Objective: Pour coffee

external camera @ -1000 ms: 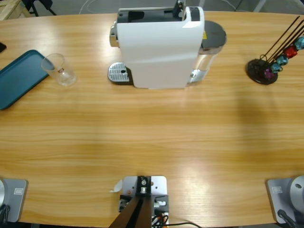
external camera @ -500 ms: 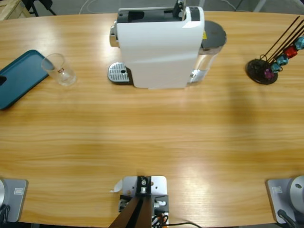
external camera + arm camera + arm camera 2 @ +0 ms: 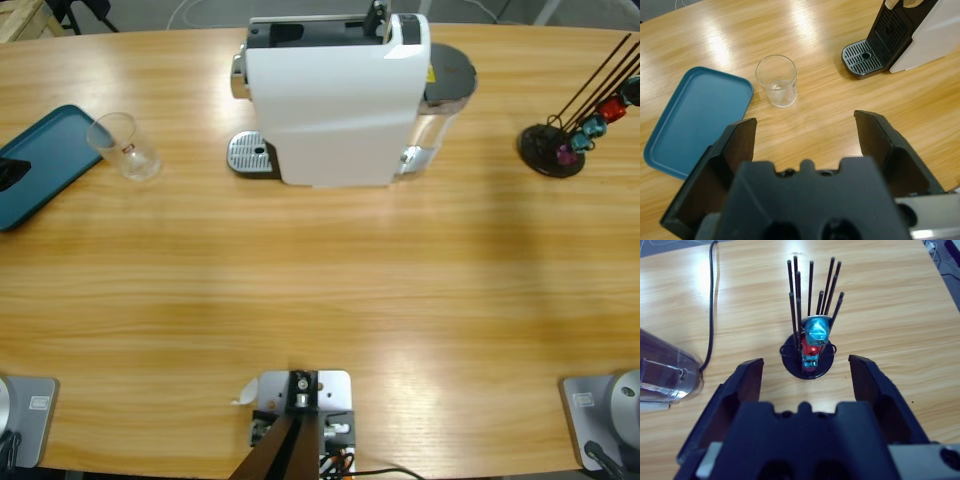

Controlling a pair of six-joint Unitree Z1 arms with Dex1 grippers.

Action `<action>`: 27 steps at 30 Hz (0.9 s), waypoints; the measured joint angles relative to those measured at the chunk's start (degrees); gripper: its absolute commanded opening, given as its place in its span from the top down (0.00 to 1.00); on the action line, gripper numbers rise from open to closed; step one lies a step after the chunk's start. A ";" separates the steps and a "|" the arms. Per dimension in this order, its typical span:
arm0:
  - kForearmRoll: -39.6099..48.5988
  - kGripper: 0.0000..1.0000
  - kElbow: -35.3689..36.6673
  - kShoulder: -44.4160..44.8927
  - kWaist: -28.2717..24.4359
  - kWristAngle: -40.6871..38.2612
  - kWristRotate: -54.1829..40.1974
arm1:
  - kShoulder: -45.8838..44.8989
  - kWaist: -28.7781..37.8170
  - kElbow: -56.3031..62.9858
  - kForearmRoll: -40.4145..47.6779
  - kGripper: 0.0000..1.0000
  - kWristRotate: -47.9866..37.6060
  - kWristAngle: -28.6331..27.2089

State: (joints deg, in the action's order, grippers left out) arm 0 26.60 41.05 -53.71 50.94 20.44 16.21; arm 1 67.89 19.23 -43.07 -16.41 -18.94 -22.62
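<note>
A white coffee machine (image 3: 335, 95) stands at the back middle of the table, with its metal drip tray (image 3: 250, 155) on its left side. An empty clear glass (image 3: 125, 146) stands upright left of it, beside a teal tray (image 3: 45, 160). In the left wrist view my left gripper (image 3: 806, 127) is open and empty. It hangs above the table short of the glass (image 3: 776, 81), and the drip tray (image 3: 862, 57) is off to the right. My right gripper (image 3: 805, 367) is open and empty, facing a black capsule rack (image 3: 807, 347) that holds coloured capsules.
The capsule rack (image 3: 555, 140) stands at the table's right end. The machine's clear water tank (image 3: 665, 372) and a black cable (image 3: 712, 300) lie left of the right gripper. A dark bit of the left gripper shows at the left edge over the teal tray.
In the high view, the dark gripper tip at the left edge has moved from beyond the teal tray to over its near part. The right gripper has moved too, its dark tip now showing at the right edge over the top capsule.
</note>
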 measured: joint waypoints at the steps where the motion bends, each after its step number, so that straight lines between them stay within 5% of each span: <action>1: -0.02 0.17 0.00 0.00 0.00 0.00 0.00 | 0.47 -0.23 0.01 0.15 0.28 0.01 0.08; 14: -0.19 0.17 -0.03 0.00 0.00 0.00 0.00 | 3.28 -4.16 0.28 3.82 0.29 0.07 0.97; 27: -0.39 0.17 -0.05 0.00 0.00 0.00 0.00 | 5.12 -6.16 0.28 4.72 0.41 0.07 1.86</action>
State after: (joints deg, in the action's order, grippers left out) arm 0 26.21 41.00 -53.71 50.94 20.44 16.21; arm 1 73.01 13.07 -42.79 -11.68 -18.87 -20.76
